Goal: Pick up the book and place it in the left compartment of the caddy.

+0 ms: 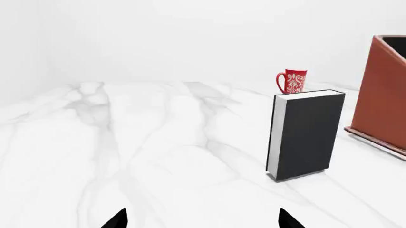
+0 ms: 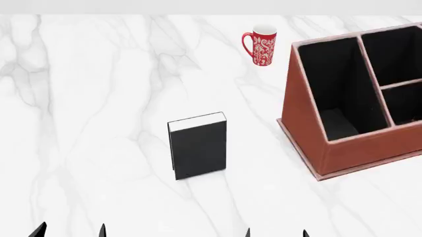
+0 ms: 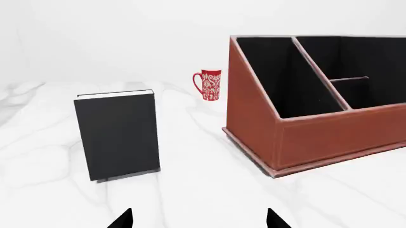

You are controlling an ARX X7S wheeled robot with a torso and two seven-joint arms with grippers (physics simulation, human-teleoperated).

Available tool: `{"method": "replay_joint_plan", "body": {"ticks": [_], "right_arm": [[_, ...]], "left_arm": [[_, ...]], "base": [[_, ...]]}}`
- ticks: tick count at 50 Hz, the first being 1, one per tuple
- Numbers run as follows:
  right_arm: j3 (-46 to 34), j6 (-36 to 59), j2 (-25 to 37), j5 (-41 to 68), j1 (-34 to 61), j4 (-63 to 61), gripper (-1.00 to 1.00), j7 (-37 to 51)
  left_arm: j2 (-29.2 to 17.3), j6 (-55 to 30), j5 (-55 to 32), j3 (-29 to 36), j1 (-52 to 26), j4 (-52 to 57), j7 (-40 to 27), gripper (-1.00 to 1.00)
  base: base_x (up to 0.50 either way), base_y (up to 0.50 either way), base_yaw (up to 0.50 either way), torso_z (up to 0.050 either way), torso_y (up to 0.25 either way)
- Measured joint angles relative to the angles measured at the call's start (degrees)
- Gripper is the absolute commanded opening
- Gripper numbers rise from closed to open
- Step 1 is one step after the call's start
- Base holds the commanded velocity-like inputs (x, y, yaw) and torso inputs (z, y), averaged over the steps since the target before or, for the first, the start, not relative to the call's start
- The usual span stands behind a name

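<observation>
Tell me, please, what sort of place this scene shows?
Probably a simulated desk or countertop: a white marble surface bearing a black book, a leather-look caddy and a red mug.

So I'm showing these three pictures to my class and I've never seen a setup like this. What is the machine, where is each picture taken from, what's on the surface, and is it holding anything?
It is a simulated two-armed robot on wheels, steered by a person. One picture looks down from its head; the other two come from cameras near each hand. The dark points at the bottom edges are fingertips: the left hand and the right hand, both open and holding nothing. On the white marble table a black book stands upright. To its right sits a reddish-brown caddy with black-lined sections; its long left compartment is where the book should go. A red patterned mug stands farther back. Nothing has been picked up yet.
</observation>
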Motion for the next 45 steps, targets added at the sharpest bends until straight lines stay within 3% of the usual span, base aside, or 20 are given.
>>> {"method": "replay_joint_plan", "body": {"ticks": [45], "right_arm": [[-4.39, -0.83, 3.88, 4.59, -0.32, -0.19, 1.0, 4.31]], "left_arm": [[-3.63, -2.06, -1.41, 5.08, -0.2, 0.16, -5.96, 1.0]], "base": [[0.0, 0.0, 0.0, 0.0, 0.0]]}}
